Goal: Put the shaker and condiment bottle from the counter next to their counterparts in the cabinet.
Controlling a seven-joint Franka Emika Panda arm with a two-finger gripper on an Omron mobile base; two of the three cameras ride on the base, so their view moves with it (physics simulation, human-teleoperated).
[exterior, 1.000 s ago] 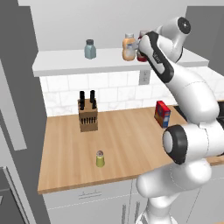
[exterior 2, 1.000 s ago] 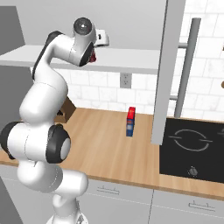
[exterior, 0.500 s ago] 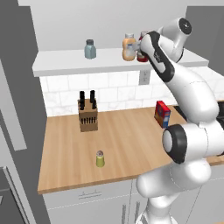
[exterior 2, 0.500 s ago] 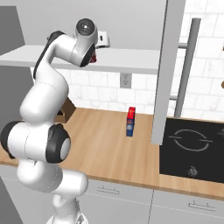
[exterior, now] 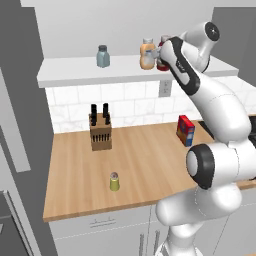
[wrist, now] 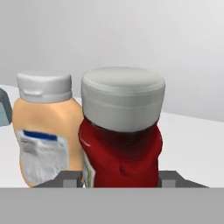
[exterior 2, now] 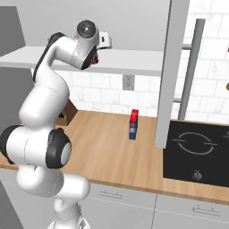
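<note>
Hand view: red ketchup-like condiment bottle [wrist: 120, 144] with white cap pinched between gripper [wrist: 119, 177] fingers, upright on long white cabinet shelf [exterior: 75, 76], just beside pale orange white-capped bottle [wrist: 43, 131].

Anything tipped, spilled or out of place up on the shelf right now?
Nothing stands out. The red condiment bottle stands upright in the end effector beside the pale orange bottle; the blue-grey shaker is upright too.

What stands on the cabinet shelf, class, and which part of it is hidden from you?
On the shelf stand a blue-grey shaker, an orange bottle and, beside it, the red bottle between the gripper fingers. The arm covers most of the red bottle in both base views.
</note>
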